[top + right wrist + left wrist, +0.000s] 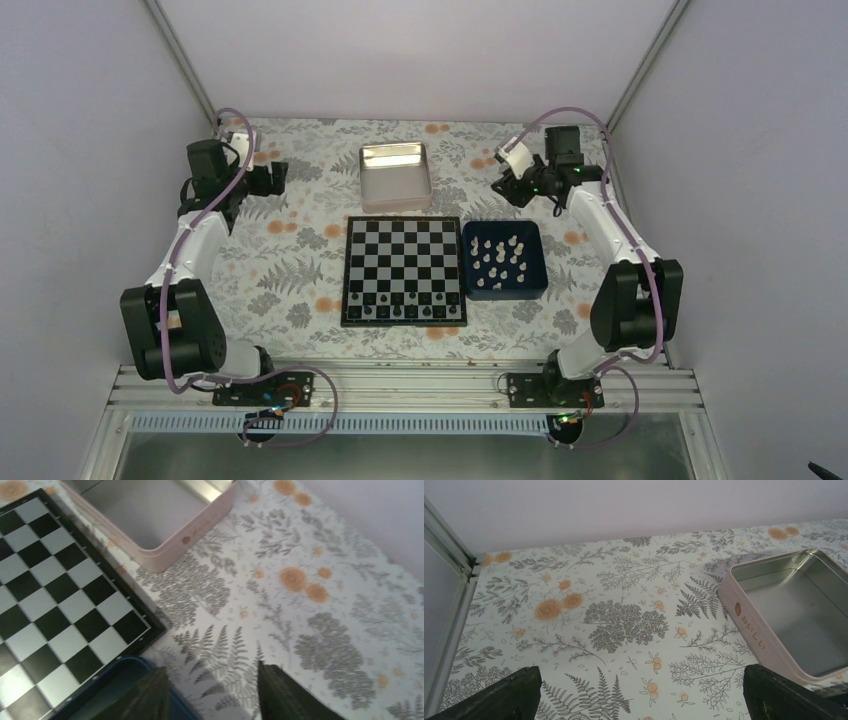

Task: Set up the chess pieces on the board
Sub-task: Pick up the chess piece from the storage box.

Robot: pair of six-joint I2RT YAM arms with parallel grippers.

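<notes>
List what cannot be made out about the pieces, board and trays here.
White chess pieces, top view: too small to tell which is which; neither wrist view shows them.
Dark pieces on the board, top view: too small to identify.
Blue tray, right wrist view: only a corner, cut off by the bottom edge.
Tin, left wrist view: right part cut off by the frame edge.

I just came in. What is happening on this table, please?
Two robot arms are set to lay out a chess set, but neither is holding anything right now. The left gripper is open and the right gripper is about half open, and both hover at the far side of the table, on either side of an empty metal tin. The white chess pieces lie in a blue tray beside the board. Only dark pieces stand along its near edge.
</notes>
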